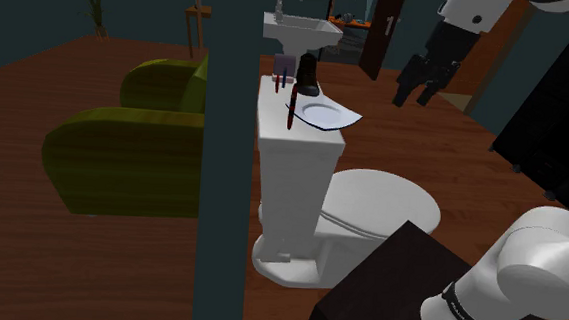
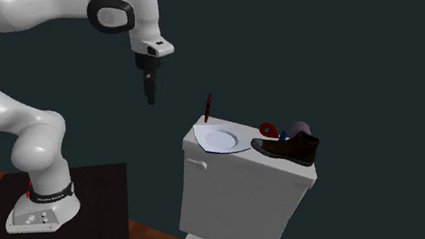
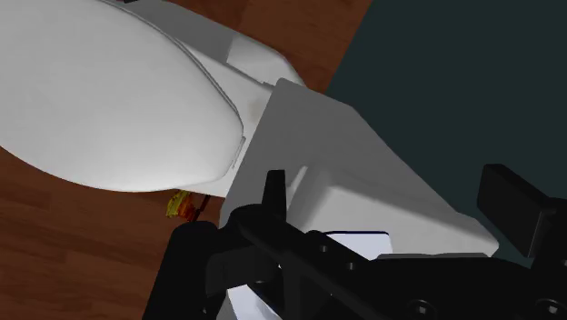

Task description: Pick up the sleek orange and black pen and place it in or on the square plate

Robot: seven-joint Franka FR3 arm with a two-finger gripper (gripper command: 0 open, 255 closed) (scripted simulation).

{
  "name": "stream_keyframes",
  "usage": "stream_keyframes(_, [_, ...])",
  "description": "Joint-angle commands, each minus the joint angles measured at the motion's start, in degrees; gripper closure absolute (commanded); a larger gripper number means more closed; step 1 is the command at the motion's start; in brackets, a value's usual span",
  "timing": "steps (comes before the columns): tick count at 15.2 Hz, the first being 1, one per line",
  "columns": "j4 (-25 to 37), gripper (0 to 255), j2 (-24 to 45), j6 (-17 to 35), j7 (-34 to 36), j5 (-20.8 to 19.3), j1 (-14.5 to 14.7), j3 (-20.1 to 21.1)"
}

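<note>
Hanging beside the tank (image 2: 244, 183), claw (image 2: 150, 91) points down; fingers (image 3: 514, 205) apart.

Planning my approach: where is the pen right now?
The thin red-and-black pen stands upright on the white toilet tank lid, beside the white square plate on the second exterior view's left, opposite the brown boot.

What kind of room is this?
Probably a bathroom, though an odd one. There is a white toilet with a sink farther back, but green armchairs sit nearby too.
</note>
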Motion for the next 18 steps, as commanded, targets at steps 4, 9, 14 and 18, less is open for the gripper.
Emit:
stream_keyframes(4, [5.0,0,7.7,1.5,-7.5,-0.9,2.6,-1.9])
stream_keyframes(9, [14.8,0,20.2,2.5,-19.5,-1.4,6.5,-4.0])
stream_keyframes(14, [26.1,0,32.4,1.6,-31.0,-1.1,9.5,-4.7])
stream_keyframes(18, [35.9,0,41.8,-0.2,-39.4,-0.8,11.3,-4.0])
